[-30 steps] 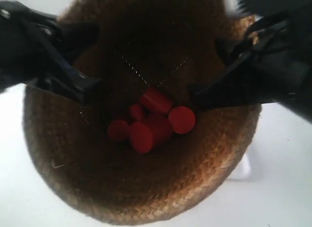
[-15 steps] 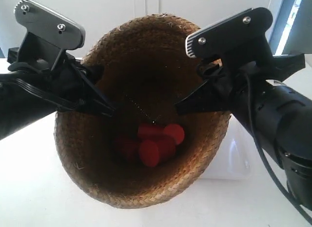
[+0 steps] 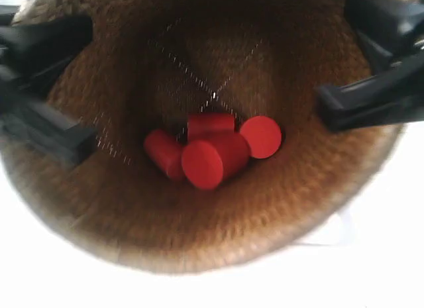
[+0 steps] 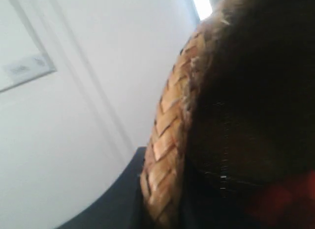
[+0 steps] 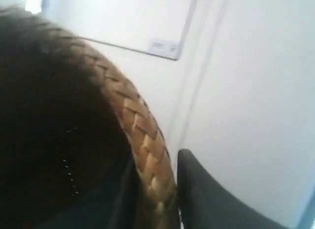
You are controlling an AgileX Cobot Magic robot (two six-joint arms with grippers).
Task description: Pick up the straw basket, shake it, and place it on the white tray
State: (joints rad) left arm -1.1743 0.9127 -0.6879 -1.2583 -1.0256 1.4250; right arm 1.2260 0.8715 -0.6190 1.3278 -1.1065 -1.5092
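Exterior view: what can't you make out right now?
The white tray: only a faint corner shows; the straw basket hides the rest.
Basket's underside and clearance above the tray: hidden by its own walls.
Red cylinders: overlapping and blurred, count unsure.
Wrist views: neither shows the tray.

left fingers point(image 4: 115, 198), right fingers point(image 5: 209, 197), both clamped

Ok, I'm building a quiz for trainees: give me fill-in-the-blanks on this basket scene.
The small smooth cylinders inside the brown braided-straw basket are ____.
The right gripper clamps the basket's ____.
Together with the left gripper, ____ grippers hold it.
Missing: red; rim; two.
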